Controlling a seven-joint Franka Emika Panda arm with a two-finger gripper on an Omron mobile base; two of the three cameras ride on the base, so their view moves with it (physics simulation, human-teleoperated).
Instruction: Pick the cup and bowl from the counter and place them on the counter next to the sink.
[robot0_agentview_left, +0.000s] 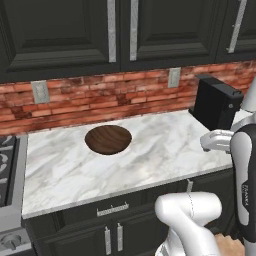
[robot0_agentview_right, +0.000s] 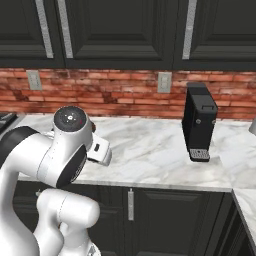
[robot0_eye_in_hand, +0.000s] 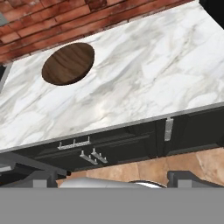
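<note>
Brown and round, the wooden bowl (robot0_agentview_left: 108, 139) sits flat on the white marble desk (robot0_agentview_left: 165, 150), toward the back, near the red brick wall (robot0_agentview_left: 100, 97). We see lots of bare marble all around it, right out to the front edge. A black coffee machine (robot0_agentview_right: 198, 122) stands at the far right by the wall, well apart from the bowl. A stove (robot0_agentview_left: 7, 165) touches the desk's left edge. We look down from above the front edge. Our claw (robot0_eye_in_hand: 109, 177) shows just two dark tips, set wide apart, holding nothing.
</note>
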